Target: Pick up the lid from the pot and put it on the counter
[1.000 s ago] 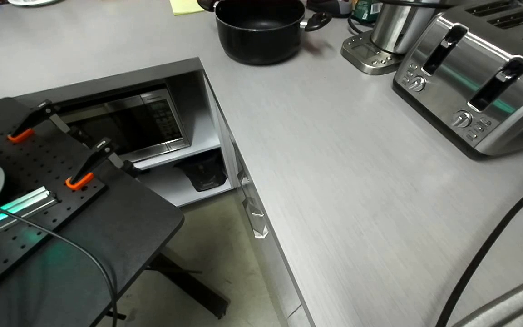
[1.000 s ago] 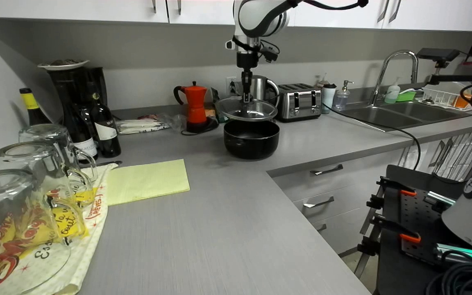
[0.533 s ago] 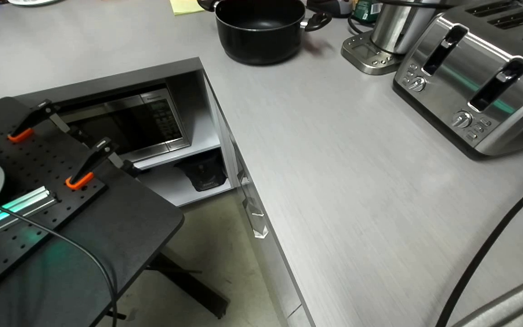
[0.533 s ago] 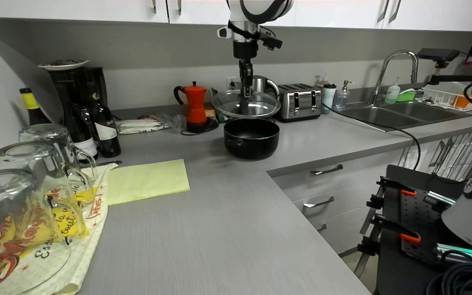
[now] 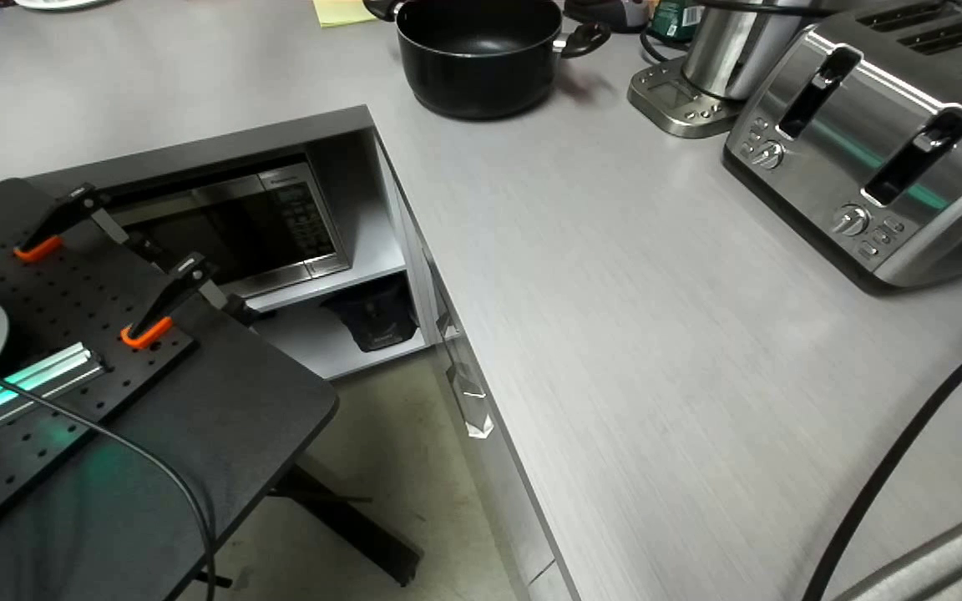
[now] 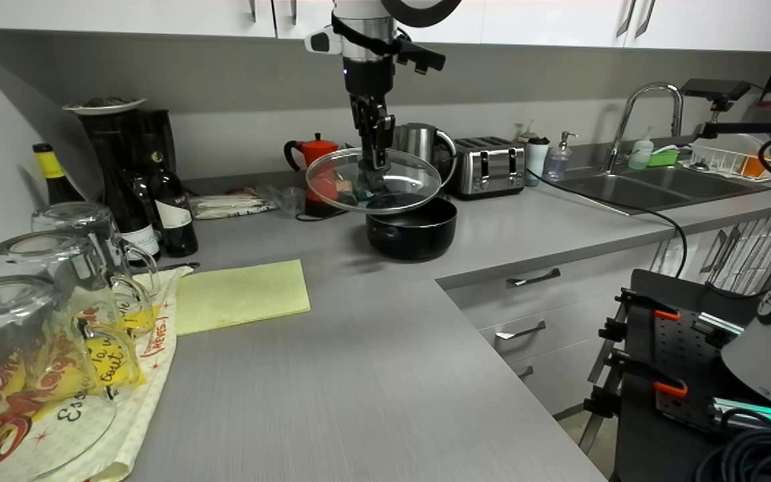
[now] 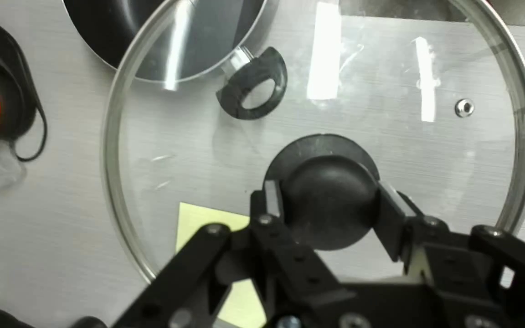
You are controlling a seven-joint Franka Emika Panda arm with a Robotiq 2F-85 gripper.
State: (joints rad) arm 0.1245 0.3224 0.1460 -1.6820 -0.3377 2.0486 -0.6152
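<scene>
Claw (image 7: 331,202) held lid (image 6: 405,189) by the knob (image 7: 328,193), up off the pot (image 6: 412,237).

Both fingers (image 7: 274,200) were closed in on the black knob, one per side. Lid hung in the air over the surface (image 6: 318,381), slightly tilted, higher than the pot and mostly off to one side of it; in the wrist view it overlapped the pot's edge, with a pot handle (image 7: 267,68) showing through. Pot stood upright, uncovered, on the surface in both exterior views. In an exterior view, kettle (image 6: 419,140) and red moka pot (image 6: 317,148) were partly behind the lid, toaster (image 6: 490,167) just beside the kettle. Yellow sheet (image 6: 243,294) lay flat on the surface, beside the towel (image 6: 136,408); glass mugs (image 6: 57,308) stood on the towel. Bottles (image 6: 173,214) stood behind the mugs, well apart from the lid.
</scene>
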